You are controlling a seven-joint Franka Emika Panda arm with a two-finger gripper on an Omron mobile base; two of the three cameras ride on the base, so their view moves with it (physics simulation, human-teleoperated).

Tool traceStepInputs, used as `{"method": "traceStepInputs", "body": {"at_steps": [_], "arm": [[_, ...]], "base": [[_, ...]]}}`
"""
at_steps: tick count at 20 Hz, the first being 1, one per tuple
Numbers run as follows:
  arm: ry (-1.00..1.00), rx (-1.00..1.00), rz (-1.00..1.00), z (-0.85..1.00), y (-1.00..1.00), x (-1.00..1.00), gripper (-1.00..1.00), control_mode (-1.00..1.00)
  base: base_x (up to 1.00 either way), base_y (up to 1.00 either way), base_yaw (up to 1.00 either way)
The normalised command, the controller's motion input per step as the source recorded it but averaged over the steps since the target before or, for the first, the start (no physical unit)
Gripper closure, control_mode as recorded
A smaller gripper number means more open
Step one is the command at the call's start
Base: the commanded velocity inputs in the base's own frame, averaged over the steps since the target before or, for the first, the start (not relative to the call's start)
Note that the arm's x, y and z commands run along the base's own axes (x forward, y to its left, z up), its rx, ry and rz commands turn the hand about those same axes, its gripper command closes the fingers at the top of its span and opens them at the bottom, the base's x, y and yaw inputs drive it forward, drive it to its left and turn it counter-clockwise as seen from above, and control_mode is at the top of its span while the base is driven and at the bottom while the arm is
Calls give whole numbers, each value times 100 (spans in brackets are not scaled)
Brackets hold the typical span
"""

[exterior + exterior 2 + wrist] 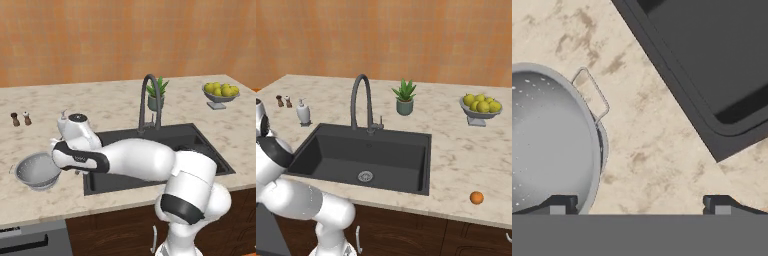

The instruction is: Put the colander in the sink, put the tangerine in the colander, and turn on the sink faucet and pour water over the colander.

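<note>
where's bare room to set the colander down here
The sink basin is bare around its drain. Counter between plant and fruit bowl is free. It is crowded at the left, between colander and gripper.

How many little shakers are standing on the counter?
2. A dark shaker and a white-topped shaker stand side by side at the far left of the counter, left of the pump bottle. None seem hidden.
</note>
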Motion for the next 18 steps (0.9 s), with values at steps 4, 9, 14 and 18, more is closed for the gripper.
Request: {"method": "traceStepInputs", "body": {"at_steps": [4,9,14,18], "arm": [[3,0,0,-22,18,23,-100,-100],[2,0,0,-22,18,29,-100,-100],[0,-2,0,-25,18,26,-100,-100],[0,-4,0,-21,23,29,-100,-100]], "base": [[0,0,0],[0,0,0],[0,0,0],[0,0,0]]}}
